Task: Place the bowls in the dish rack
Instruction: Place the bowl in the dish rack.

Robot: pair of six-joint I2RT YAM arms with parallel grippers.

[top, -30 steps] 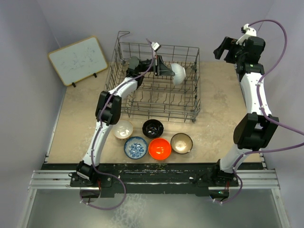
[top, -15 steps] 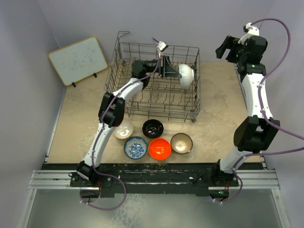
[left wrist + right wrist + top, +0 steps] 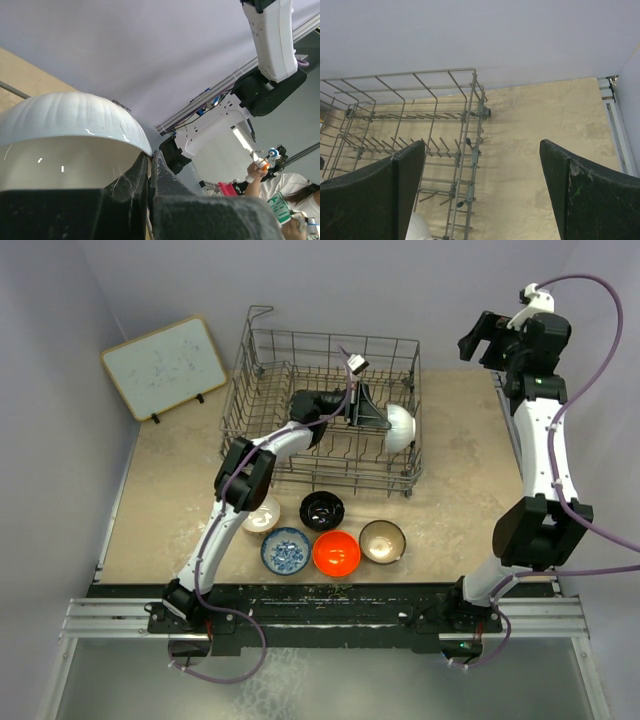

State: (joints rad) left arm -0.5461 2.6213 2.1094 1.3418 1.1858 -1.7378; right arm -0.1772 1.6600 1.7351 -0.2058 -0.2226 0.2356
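My left gripper (image 3: 384, 420) reaches into the dish rack (image 3: 331, 338) and is shut on the rim of the white bowl (image 3: 400, 427), which is held on edge at the rack's right end. In the left wrist view both fingers pinch the white bowl's (image 3: 65, 117) rim, left gripper (image 3: 149, 162). In front of the rack stand the cream bowl (image 3: 262, 513), black bowl (image 3: 322, 510), blue-and-white bowl (image 3: 285, 550), orange-red bowl (image 3: 336, 553) and brown-rimmed bowl (image 3: 382, 541). My right gripper (image 3: 482, 340) hangs open, high at the back right, right gripper (image 3: 482, 145) above the bare tabletop.
A white board (image 3: 165, 367) leans at the back left, beside the rack. The rack's loop handle (image 3: 258, 312) rises at its far left corner. Bare tan tabletop (image 3: 460, 470) lies right of the rack, under the right arm (image 3: 272, 35).
The left gripper has carried the white bowl rightwards to the rack's right end. The right arm has drifted slightly right, still open.
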